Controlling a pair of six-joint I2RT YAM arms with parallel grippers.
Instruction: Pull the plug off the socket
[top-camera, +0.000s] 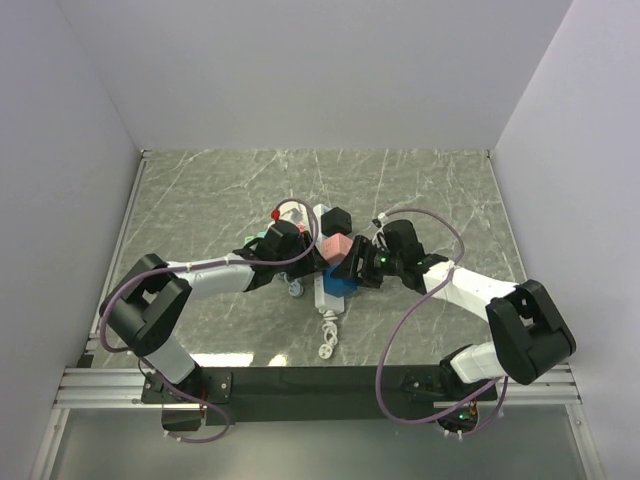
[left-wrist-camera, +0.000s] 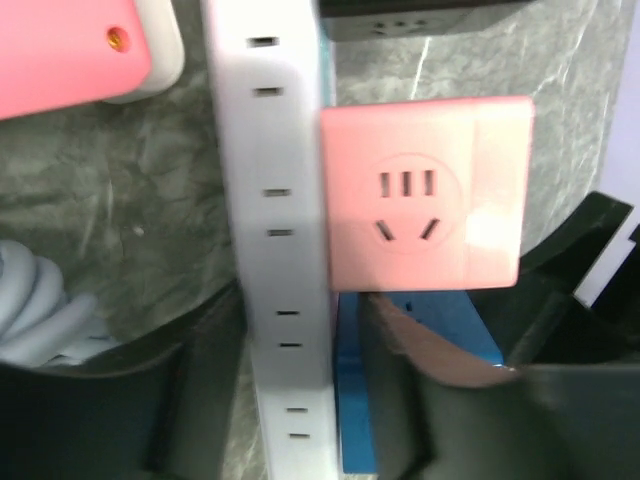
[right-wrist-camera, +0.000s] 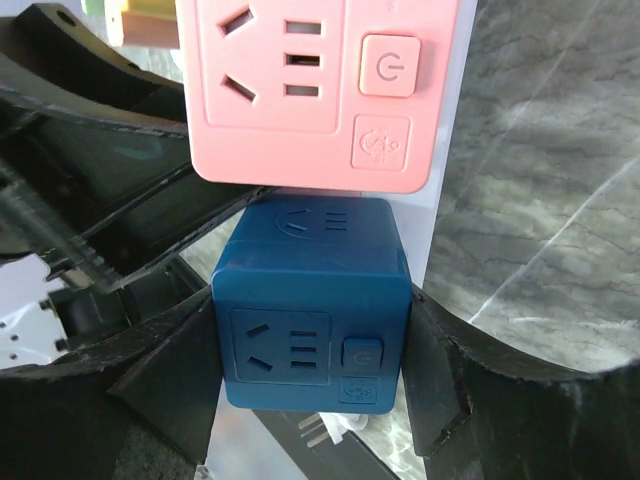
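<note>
1x table (top-camera: 200, 200), grey marble. 1x strip (left-wrist-camera: 275, 200), white, frame centre; straddled by L gripper (left-wrist-camera: 300, 335), grip cannot be told. R gripper (right-wrist-camera: 312, 330) clenched on blue plug (right-wrist-camera: 300, 385), seated in strip at centre, just below pink cube (right-wrist-camera: 300, 110).

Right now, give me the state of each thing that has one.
Power strip: several sockets free.
Pink cube: plugged into strip.
Blue cube: plugged in.
Black cube: plugged into strip.
Left fingers: flanking strip, grip unclear.
Right fingers: shut on blue cube.
</note>
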